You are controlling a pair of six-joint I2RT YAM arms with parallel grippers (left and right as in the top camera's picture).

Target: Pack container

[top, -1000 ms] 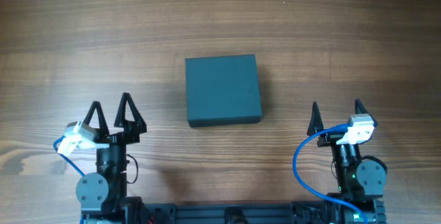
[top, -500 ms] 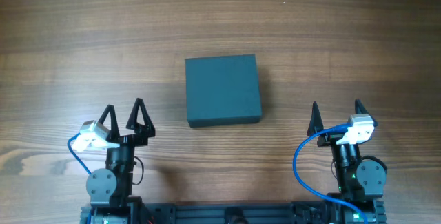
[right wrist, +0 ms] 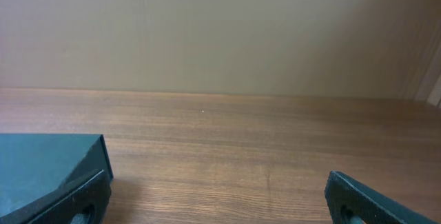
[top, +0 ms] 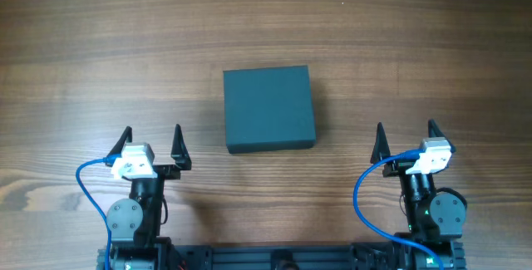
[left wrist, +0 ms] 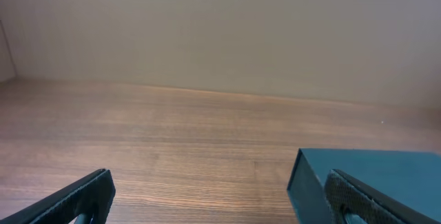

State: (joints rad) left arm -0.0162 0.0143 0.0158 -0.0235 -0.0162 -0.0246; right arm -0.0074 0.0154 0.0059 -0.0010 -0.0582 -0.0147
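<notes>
The dark teal container (top: 269, 108) lies with its lid down at the middle of the wooden table. Its corner shows at the lower right of the left wrist view (left wrist: 386, 172) and at the lower left of the right wrist view (right wrist: 41, 162). My left gripper (top: 151, 139) stands open near the front edge, to the container's left, nothing between its fingers. Near the front edge on the container's other side is my right gripper (top: 406, 136), also open and empty. In each wrist view only bare wood lies between the fingertips (left wrist: 220, 200) (right wrist: 219, 196), except for the container's edge in the left one.
The wooden table (top: 266, 21) stretches to a plain beige wall (left wrist: 220, 31) at the back. Blue cables loop beside both arm bases (top: 83, 179) (top: 359, 195). No other objects are in view.
The left arm has swung to the right, its gripper moving nearer the container and turning to point straight ahead. The right arm and the container have not moved.
</notes>
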